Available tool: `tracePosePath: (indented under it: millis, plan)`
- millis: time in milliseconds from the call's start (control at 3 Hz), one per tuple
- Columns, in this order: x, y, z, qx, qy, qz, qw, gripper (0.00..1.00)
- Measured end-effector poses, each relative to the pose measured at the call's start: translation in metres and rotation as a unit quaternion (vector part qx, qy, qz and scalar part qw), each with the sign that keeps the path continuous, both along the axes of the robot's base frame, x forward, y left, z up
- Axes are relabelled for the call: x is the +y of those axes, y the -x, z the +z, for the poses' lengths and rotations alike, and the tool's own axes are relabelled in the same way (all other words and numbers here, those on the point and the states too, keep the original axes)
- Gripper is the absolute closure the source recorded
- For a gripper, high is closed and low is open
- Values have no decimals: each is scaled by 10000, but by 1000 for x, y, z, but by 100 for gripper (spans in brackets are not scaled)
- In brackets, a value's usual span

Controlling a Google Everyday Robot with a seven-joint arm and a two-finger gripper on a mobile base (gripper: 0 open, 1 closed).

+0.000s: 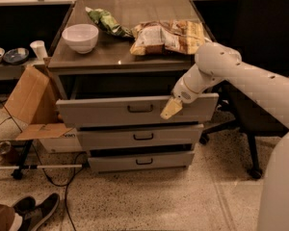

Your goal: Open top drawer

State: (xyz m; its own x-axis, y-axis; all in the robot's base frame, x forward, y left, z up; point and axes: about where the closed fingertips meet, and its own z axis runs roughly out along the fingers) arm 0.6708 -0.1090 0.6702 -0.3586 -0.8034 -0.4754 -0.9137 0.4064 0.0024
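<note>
The top drawer (101, 110) is the widest and tallest grey front of three, with a small black loop handle (140, 108) at its centre. It stands pulled out a little from the cabinet, with a dark gap above it. My gripper (171, 109) hangs in front of the drawer's right part, to the right of the handle and apart from it. The white arm (241, 78) reaches in from the right.
Two shorter grey drawers (142, 137) sit below. On the cabinet top are a white bowl (80, 37), a green bag (104, 21) and snack bags (167, 35). A cardboard box (31, 102) stands at the left, a black office chair (265, 57) at the right, shoes (36, 211) at the bottom left.
</note>
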Motion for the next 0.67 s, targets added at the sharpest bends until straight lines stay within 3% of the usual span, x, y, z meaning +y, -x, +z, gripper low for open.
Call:
tracePosePath:
  millis: [333,667]
  plan:
    - [-8,5,3,32,82,-48,9999,51]
    - [-8,5,5,32,82,-48,9999,49]
